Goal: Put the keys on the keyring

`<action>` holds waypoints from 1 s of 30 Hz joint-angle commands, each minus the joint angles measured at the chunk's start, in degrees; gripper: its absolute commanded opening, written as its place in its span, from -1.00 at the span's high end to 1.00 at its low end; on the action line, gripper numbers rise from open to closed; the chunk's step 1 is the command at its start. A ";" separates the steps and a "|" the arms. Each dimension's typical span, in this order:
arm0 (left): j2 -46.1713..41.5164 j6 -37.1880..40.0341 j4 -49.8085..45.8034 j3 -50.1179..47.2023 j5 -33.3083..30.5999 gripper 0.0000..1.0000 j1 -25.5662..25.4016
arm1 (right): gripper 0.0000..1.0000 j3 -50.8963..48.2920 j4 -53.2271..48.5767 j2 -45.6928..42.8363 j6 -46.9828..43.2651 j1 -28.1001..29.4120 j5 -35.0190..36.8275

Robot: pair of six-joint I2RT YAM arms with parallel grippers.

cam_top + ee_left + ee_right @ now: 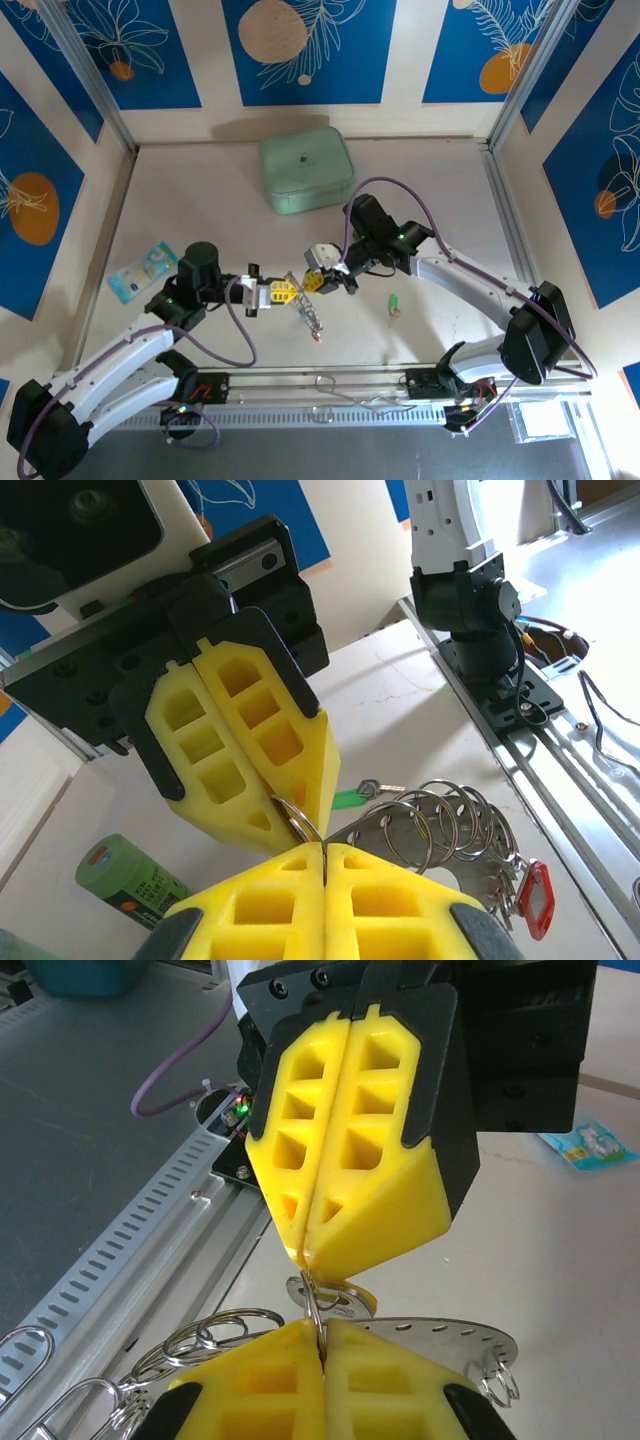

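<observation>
Item: keyring (440,820) with keys, which we found held up above the worktop (440,180) between the two arms. On the left, the left gripper (283,291) was closed tight on one small split ring at the end of the bundle. The keyring proper was a thin silvery strip carrying a row of wire rings; it hung below the pinch, with the red key (536,900) dangling at its low end. The right gripper (315,282) was likewise clamped on that same small ring, tip to tip with the left. The green key (394,302) lay loose on the worktop, well apart to the right. Handling, as we judged it: light, rigid, hard metal, slick and apt to swing or slip, with springy coils resisting prying. We reckoned the best hold was the ring's edge, flat between pads, and each key by its plastic head.
</observation>
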 commanded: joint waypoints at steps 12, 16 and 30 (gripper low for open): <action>-8.36 -21.73 -4.57 0.50 -21.68 0.04 -0.19 | 1.00 -0.20 6.65 -1.20 3.60 0.42 7.10; -7.07 -27.79 -15.29 5.76 -24.57 0.01 -0.19 | 1.00 0.14 7.12 -0.80 4.39 1.17 8.13; 2.55 -28.16 -22.57 11.55 -14.73 0.17 -0.41 | 1.00 2.60 5.68 1.77 6.18 3.28 12.36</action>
